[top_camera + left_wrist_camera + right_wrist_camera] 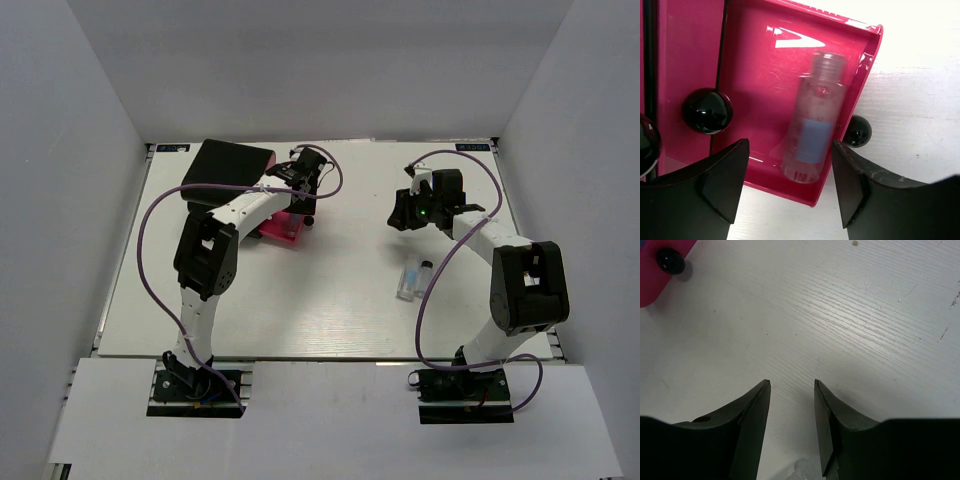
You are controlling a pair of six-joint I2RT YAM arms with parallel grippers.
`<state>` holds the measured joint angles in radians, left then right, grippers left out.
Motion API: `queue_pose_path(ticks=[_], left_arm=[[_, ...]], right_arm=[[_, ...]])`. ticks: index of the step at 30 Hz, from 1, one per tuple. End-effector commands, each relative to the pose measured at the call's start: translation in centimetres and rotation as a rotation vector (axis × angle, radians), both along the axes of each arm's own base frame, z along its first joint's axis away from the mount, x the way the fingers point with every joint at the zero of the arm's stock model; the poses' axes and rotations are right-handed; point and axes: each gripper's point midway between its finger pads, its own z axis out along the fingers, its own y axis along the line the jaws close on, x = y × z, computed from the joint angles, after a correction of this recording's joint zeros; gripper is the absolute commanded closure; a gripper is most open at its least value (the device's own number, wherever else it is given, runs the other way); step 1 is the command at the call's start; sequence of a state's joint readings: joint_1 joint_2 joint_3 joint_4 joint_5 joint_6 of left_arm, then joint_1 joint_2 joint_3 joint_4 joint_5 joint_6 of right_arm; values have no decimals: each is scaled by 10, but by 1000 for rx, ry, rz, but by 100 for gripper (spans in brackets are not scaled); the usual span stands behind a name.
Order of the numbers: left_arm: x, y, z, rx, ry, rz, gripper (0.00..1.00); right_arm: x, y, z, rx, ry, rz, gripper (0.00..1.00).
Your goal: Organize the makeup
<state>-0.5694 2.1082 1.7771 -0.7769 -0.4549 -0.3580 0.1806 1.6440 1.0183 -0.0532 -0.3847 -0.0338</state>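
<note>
- pink drawer [765, 65] is pulled out of the black box [232, 165], which sits at 10 o'clock on the table [340, 310].
- one clear bottle [815, 125] lies flat in the drawer, against its 3 o'clock wall, cap end pointing to 12.
- left gripper [790, 144] hangs over the drawer with its jaws apart. the bottle sits below the gap and is not clamped.
- right gripper [792, 382] is over bare table with a narrow gap between its jaws and nothing in it.
- makeup count is three bottles: one in the drawer and two on the table at 4 o'clock from centre. those two are a dark-capped bottle [427, 270] and a pale bottle [406, 286], just beside each other.
- the left wrist view shows three black knobs: centre knob [707, 111], outer knob [857, 131] and edge knob [646, 145], which is cut off at 9 o'clock.
- only the left wrist view shows the drawer's contents whole. in the top view the arm partly covers them.
- only the top view shows the two table bottles whole. the right wrist view has a blurred clear bit at 6 o'clock, and i can't tell what it is.
</note>
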Motion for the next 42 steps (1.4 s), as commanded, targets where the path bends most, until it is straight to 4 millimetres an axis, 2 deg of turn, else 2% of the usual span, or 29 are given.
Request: queue_pose_path(ticks=[1, 4, 6, 7, 8, 9, 10, 14, 15, 16, 17, 18, 19, 20, 21, 23, 24, 25, 27, 28, 31, 34, 35, 42], left_arm=[[5, 0, 11, -12, -28, -6, 23], [10, -5, 29, -43, -69, -10, 25], [12, -16, 47, -78, -102, -57, 34], [13, -27, 57, -105, -131, -86, 38], [11, -39, 61, -156, -120, -138, 48], [10, -47, 70, -195, -126, -177, 53], [4, -69, 74, -275, -111, -246, 63], [-17, -128, 86, -427, -84, -427, 68], [-32, -153, 90, -509, -36, -516, 67], [-46, -173, 74, -524, 23, -561, 64], [-49, -191, 85, -564, 24, -596, 60], [-64, -209, 84, -617, 73, -651, 53], [-72, -222, 71, -630, 121, -667, 47], [-89, -240, 71, -657, 145, -710, 43], [-98, -251, 73, -694, 168, -717, 38], [-117, -270, 71, -744, 211, -752, 29], [-122, -276, 72, -785, 235, -757, 27], [-131, -283, 72, -802, 254, -774, 25], [-150, -296, 63, -823, 309, -809, 23], [-152, -297, 59, -828, 326, -811, 22], [-170, -306, 45, -795, 358, -817, 20], [-178, -308, 33, -747, 366, -792, 19], [-174, -306, 29, -727, 352, -773, 19], [-182, -303, -18, -599, 387, -674, 19]], right_arm=[[8, 1, 11, 8, -35, 15, 53], [6, 1, 10, -2, -32, 26, 54], [4, -1, 9, -15, -35, 34, 58], [4, -2, 9, -22, -39, 37, 61], [2, -2, 9, -26, -39, 41, 70], [1, -4, 7, -35, -42, 46, 74], [-1, -5, 7, -38, -39, 49, 85], [-6, -12, 6, -57, -33, 49, 99], [-9, -15, 3, -69, -23, 44, 99], [-10, -20, 1, -79, -17, 32, 99], [-9, -31, 1, -104, -19, -6, 94], [-9, -37, 0, -121, -13, -34, 89], [-10, -47, -3, -134, 3, -81, 85], [-10, -53, -2, -148, 7, -107, 73], [-8, -69, -3, -167, 17, -162, 67], [-11, -80, -3, -167, 35, -212, 59], [-12, -92, -4, -169, 51, -252, 57], [-14, -96, -5, -161, 66, -275, 52], [-17, -99, -5, -137, 84, -295, 52], [-17, -110, -6, -126, 94, -330, 52], [-18, -114, -4, -90, 95, -345, 52], [-21, -119, -4, -76, 86, -353, 51], [-22, -118, -5, -68, 84, -349, 51], [-31, -120, -1, -25, 66, -368, 51]])
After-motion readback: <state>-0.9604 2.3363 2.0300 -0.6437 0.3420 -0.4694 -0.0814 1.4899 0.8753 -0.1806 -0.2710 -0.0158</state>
